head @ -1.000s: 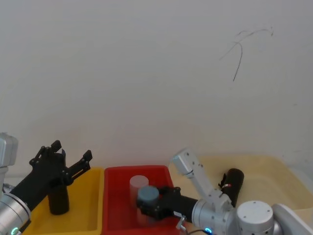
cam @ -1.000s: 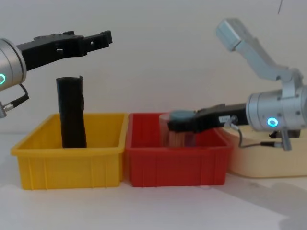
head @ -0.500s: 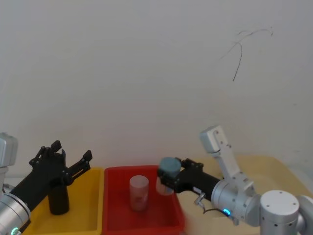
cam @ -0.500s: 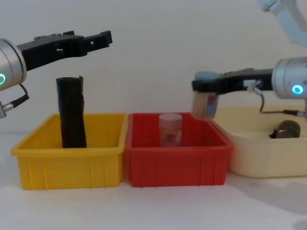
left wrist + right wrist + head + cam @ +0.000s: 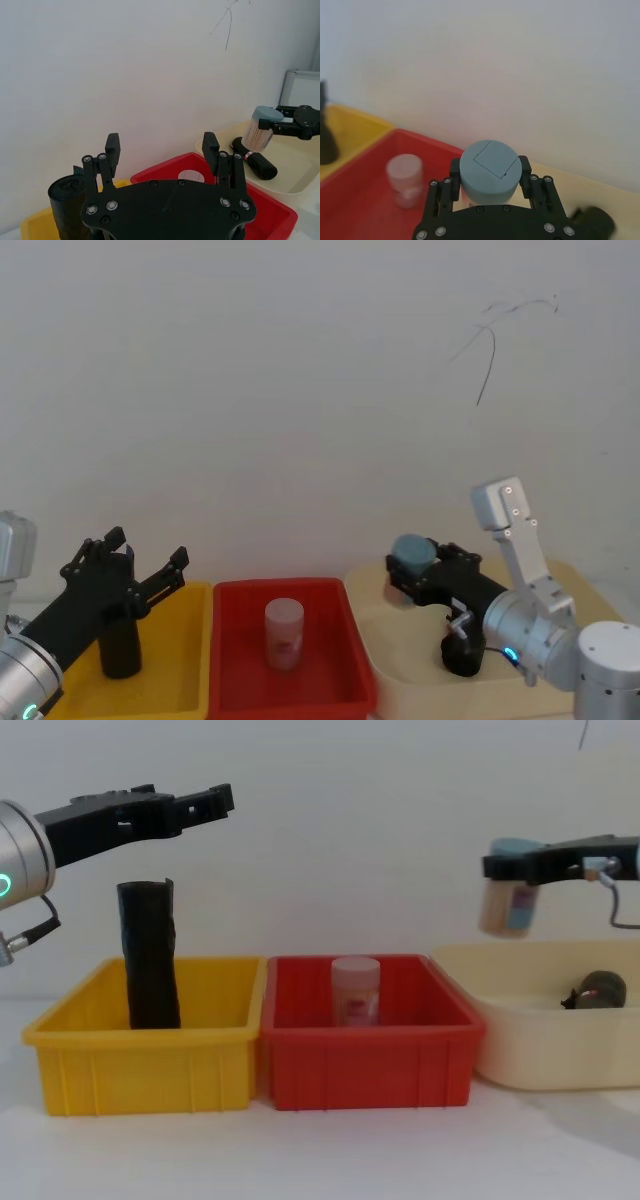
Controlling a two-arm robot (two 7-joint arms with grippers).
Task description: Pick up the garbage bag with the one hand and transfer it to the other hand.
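Note:
A black thing with a red-and-white band (image 5: 252,160) lies in the cream bin (image 5: 520,1050) on the right. My right gripper (image 5: 510,868), blue ring on its wrist, hovers above that bin's left part, shut on a translucent jar with a grey-blue lid (image 5: 487,170). The banded thing sits below and right of that jar. My left gripper (image 5: 215,800), green ring on its wrist, hangs open and empty above the yellow bin (image 5: 140,1050); its jaws stand wide apart in the left wrist view (image 5: 161,142).
The garbage bag, a plain black roll (image 5: 150,955), stands upright in the yellow bin under the left gripper. A second pale jar (image 5: 355,990) stands in the red bin (image 5: 370,1065) in the middle. A white wall lies close behind the bins.
My right gripper lifted the lidded jar out of the red bin and carried it right, over the cream bin. The left arm has not moved.

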